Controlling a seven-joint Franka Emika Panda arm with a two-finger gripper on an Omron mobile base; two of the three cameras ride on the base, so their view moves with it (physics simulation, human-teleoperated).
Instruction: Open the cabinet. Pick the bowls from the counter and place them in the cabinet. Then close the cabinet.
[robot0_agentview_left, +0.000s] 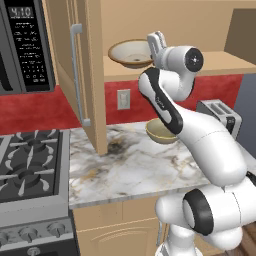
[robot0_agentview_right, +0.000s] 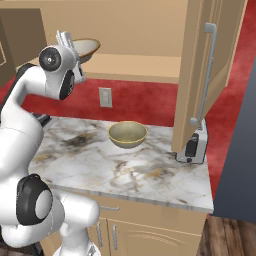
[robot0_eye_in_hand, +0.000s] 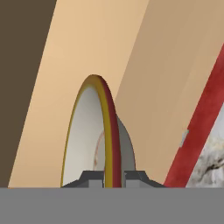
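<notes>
Hand view: the end effector (robot0_eye_in_hand: 109, 177) pinches the wide bowl's (robot0_eye_in_hand: 89, 135) rim, holding it above the cabinet (robot0_agentview_left: 220, 62) floor for release.

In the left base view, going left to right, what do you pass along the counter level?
Stove → open cabinet door → wall outlet → bowl on the counter → toaster.
</notes>
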